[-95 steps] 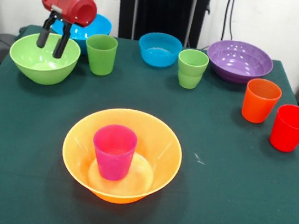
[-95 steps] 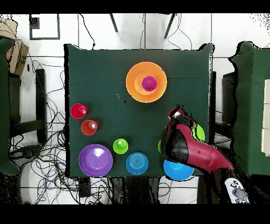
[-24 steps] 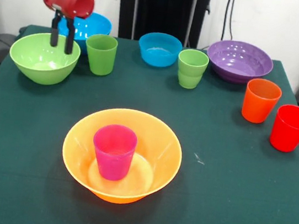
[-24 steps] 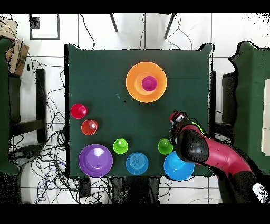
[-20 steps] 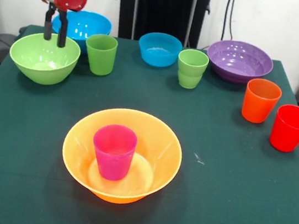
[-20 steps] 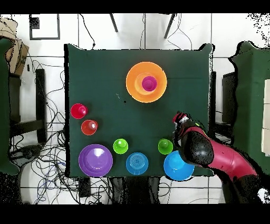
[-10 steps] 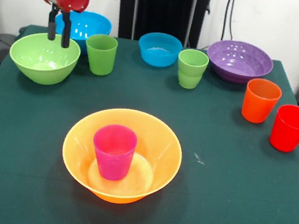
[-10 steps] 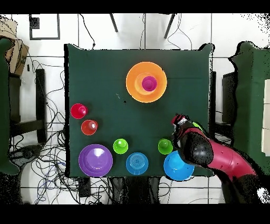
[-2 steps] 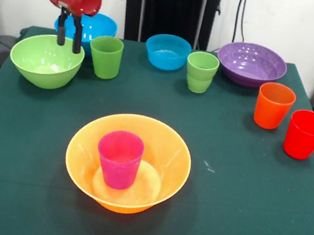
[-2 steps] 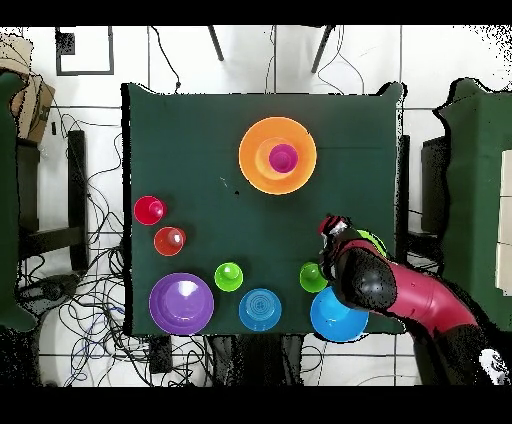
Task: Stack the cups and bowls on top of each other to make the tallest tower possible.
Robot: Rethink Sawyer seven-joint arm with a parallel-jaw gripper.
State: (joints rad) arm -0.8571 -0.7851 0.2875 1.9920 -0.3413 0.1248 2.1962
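Note:
The orange bowl [image 9: 171, 150] stands near the table's front with the pink cup [image 9: 119, 159] upright inside it; overhead they are the orange bowl [image 10: 255, 148] and pink cup [image 10: 283, 157]. My gripper [image 9: 68, 42] hangs open and empty over the far right rim of the lime green bowl [image 9: 45, 62]. Overhead, the arm covers most of that green bowl [image 10: 377, 241], and the gripper [image 10: 333, 227] shows at its edge. A green cup [image 9: 105, 56] stands just right of the bowl, and the large blue bowl [image 9: 98, 26] is behind it.
Along the far side stand a smaller blue bowl [image 9: 167, 52], a second green cup [image 9: 201, 72] and the purple bowl [image 9: 251, 63]. An orange cup [image 9: 274, 105] and a red cup [image 9: 305, 134] stand at the right edge.
The gripper has shifted a little to the right and lower over the green bowl's far rim, still open. No cup or bowl has moved.

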